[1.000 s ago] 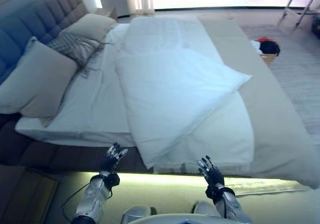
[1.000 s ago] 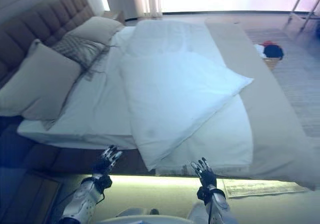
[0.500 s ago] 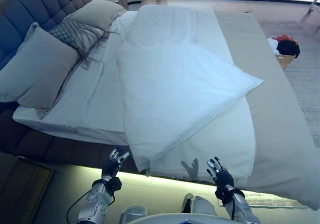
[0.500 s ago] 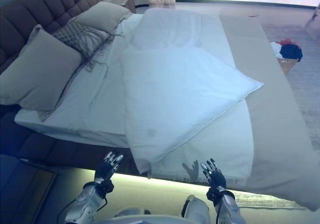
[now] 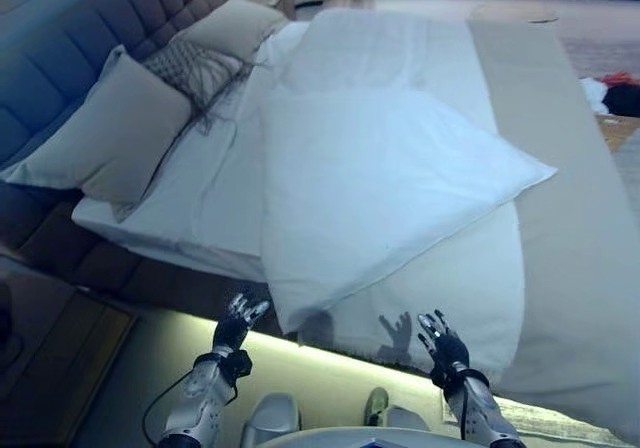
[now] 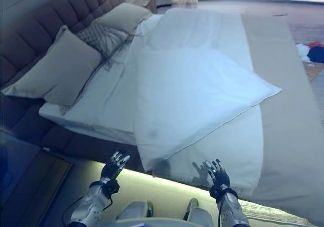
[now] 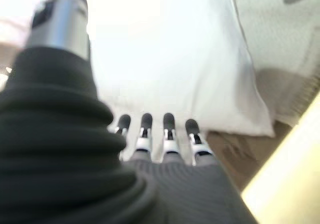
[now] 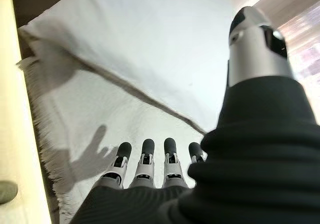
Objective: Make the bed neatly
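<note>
Left hand (image 5: 240, 318) and right hand (image 5: 443, 345) hovered fingers-spread, lower frame, holding nothing. White folded duvet (image 5: 370, 183) lay askew mid-frame on the bed (image 5: 215, 193).

I find no legible text, label, number or sign in any view. The duvet (image 5: 380, 183), pillows (image 5: 115, 133) and headboard (image 5: 90, 28) carry no readable print.
</note>
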Robot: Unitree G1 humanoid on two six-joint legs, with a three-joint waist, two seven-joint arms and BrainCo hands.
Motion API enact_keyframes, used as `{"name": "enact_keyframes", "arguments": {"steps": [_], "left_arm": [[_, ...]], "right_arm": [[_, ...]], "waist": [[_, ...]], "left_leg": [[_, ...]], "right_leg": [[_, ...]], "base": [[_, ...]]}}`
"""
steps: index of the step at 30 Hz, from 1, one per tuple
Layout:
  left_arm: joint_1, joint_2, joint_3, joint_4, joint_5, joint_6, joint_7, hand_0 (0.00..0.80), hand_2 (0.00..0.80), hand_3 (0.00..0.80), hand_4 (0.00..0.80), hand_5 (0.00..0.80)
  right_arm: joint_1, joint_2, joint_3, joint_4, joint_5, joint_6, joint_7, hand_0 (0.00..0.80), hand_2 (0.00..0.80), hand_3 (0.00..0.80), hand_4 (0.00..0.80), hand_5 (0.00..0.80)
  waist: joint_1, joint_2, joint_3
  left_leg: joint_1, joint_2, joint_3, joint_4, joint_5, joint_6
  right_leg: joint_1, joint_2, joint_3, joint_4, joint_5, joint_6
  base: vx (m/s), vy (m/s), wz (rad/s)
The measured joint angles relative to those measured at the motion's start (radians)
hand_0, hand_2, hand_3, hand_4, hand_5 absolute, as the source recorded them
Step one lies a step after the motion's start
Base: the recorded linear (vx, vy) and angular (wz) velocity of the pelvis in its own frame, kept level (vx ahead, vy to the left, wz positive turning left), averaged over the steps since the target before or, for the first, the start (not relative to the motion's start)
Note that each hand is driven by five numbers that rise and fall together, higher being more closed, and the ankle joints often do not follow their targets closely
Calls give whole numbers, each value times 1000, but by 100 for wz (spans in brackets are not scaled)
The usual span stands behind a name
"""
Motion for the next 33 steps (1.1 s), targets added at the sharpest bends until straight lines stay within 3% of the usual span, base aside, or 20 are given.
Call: {"name": "enact_keyframes", "arguments": {"steps": [2,4,5,6,7,9,15,16,17,18,19,20,21,23,26,28,33], "left_arm": [[24,-4,0,1,0,1,-9,0,0,0,0,0],[44,-19,0,0,0,3,-26,0,0,0,0,0],[46,-33,2,-1,0,3,-35,0,0,0,0,0],[40,-31,7,-11,0,4,-41,0,0,0,0,0],[41,-22,11,-34,0,8,-43,0,0,0,0,0],[44,-10,15,-49,-1,24,-44,0,0,0,0,0],[-2,-10,11,-39,0,26,-37,0,0,0,0,0],[0,-9,13,-46,2,24,-35,0,0,0,0,0],[8,-8,15,-47,2,23,-29,0,0,0,0,0],[15,-4,17,-46,2,23,-19,0,0,0,0,0],[24,-1,29,-45,3,21,-18,0,0,0,0,0],[38,11,36,-37,6,19,-17,0,0,0,0,0],[55,27,44,-35,12,19,-13,0,0,0,0,0],[57,65,45,-30,12,16,-6,0,0,0,0,0],[-35,106,40,11,8,-9,-3,0,0,0,0,0],[-120,104,27,10,-25,-29,-3,0,0,0,0,0],[-101,105,26,5,-66,-38,-15,0,0,0,0,0]], "right_arm": [[6,-9,-3,-21,0,0,-3,0,0,0,0,0],[22,-31,-3,-57,0,0,-1,0,0,0,0,0],[31,-45,-8,-63,1,-1,2,0,0,0,0,0],[28,-40,-9,-63,4,0,2,0,0,0,0,0],[41,-32,-8,-65,4,1,11,0,0,0,0,0],[68,-24,-7,-64,4,2,21,0,0,0,0,0],[27,3,-6,-69,8,-1,-17,0,0,0,0,0],[25,14,-8,-71,6,-4,-18,0,0,0,0,0],[25,16,-10,-72,0,-5,-20,0,0,0,0,0],[25,18,-10,-72,-2,-7,-24,0,0,0,0,0],[26,18,-10,-71,-1,-11,-29,0,0,0,0,0],[30,31,-10,-65,-1,-15,-34,0,0,0,0,0],[37,42,-8,-63,-2,-17,-38,0,0,0,0,0],[17,48,-8,-33,-2,-27,-33,0,0,0,0,0],[-111,20,-64,124,26,-40,-6,0,0,0,0,0],[-181,-16,-125,208,108,-42,5,0,0,0,0,0],[-279,-58,-189,340,356,-39,108,0,0,0,0,0]], "waist": [[13,37,10],[21,103,9],[13,150,6],[9,149,10],[8,128,20],[-5,111,22],[-2,83,35],[3,80,33],[11,78,30],[20,72,26],[25,67,22],[28,64,21],[30,50,14],[36,25,7],[48,-9,16],[52,2,51],[86,21,111]], "left_leg": [[23,36,6,-18,18,0],[72,55,8,-14,9,19],[101,81,26,-36,-62,0],[103,69,56,-36,-56,-42],[121,44,78,-39,-55,-52],[156,4,86,-44,-60,-42],[114,-76,62,115,-137,27],[101,-96,53,149,-176,69],[108,-109,50,138,-202,90],[122,-120,55,124,-206,73],[124,-118,67,119,-204,43],[130,-115,83,119,-202,33],[131,-110,100,106,-195,30],[125,-113,117,87,-180,30],[-10,-112,98,154,-180,33],[-81,-105,72,197,-178,31],[-130,-63,46,213,-175,23]], "right_leg": [[-6,1,7,26,-4,10],[-15,6,13,59,-16,40],[-16,16,6,77,-16,62],[-32,-14,8,123,-33,80],[-44,-53,9,184,-62,91],[-29,-96,22,196,-82,124],[-37,-174,82,248,-108,165],[-44,-179,90,260,-110,168],[-54,-190,96,277,-114,173],[-72,-203,103,299,-114,178],[-84,-209,103,297,-112,173],[-78,-207,106,275,-103,170],[-79,-202,105,248,-84,169],[-98,-197,110,204,-41,198],[-214,-189,139,214,5,193],[-247,-191,112,212,21,185],[-270,-195,7,220,23,165]], "base": [[204,205,-17],[255,258,-38],[293,318,-30],[273,314,-19],[252,309,-15],[197,307,-4],[253,257,-11],[298,153,-14],[268,68,-24],[230,-34,-30],[174,-143,-35],[118,-177,-41],[55,-193,-44],[-93,-138,-48],[-193,-180,-26],[-74,-165,30],[25,-71,9]]}}
